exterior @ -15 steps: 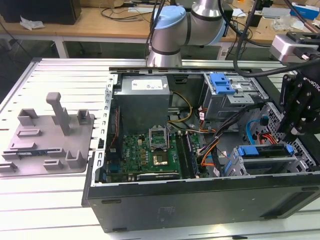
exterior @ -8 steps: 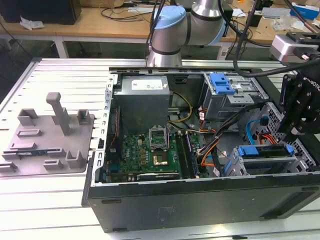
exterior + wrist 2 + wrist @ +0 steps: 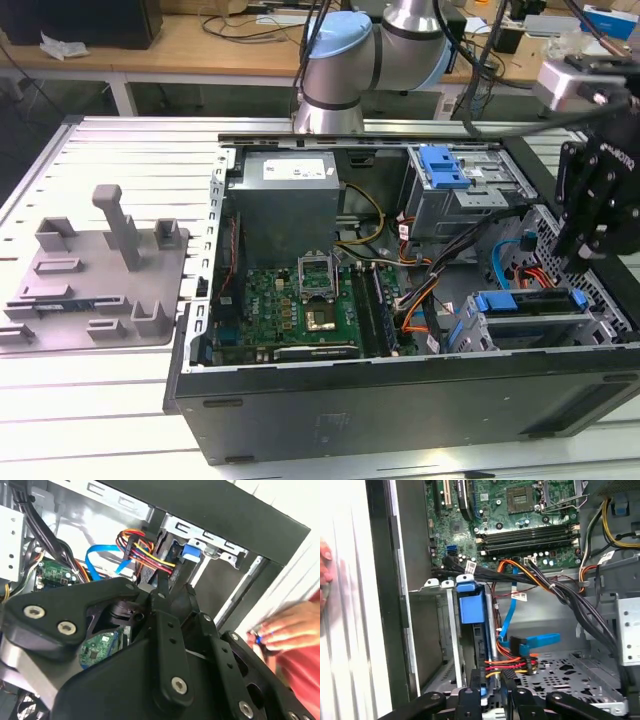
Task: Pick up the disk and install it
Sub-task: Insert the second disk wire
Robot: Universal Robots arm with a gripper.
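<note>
Presently, item by item.

Disk: stands on edge in the lower drive cage of the open case, at the exterior view's right. Its blue carrier frame faces up along the cage top. In the first wrist view the disk sits well down in its slot, with the blue frame end level with the cage lip.

Status, as a judgement: pick-up and carry are done and insertion is largely or wholly done. Whether the frame has latched cannot be told.

Gripper: hangs above the cage, apart from the disk. In the second wrist view the gripper points into the cage region.

Fingers: part open, with nothing seen between them.

Cables: a blue flat cable and a red-yellow-black bundle lie just beside the cage. Whether either is plugged into the disk cannot be told.

Second blue carrier: in the upper bay, well apart from the gripper.

Motherboard: lies in the case floor, between the disk and the case wall.

Grey fixture plate: rests on the slatted surface, outside the case at the exterior view's left.

Hand: a person's, outside the case wall, near the cage corner.
</note>
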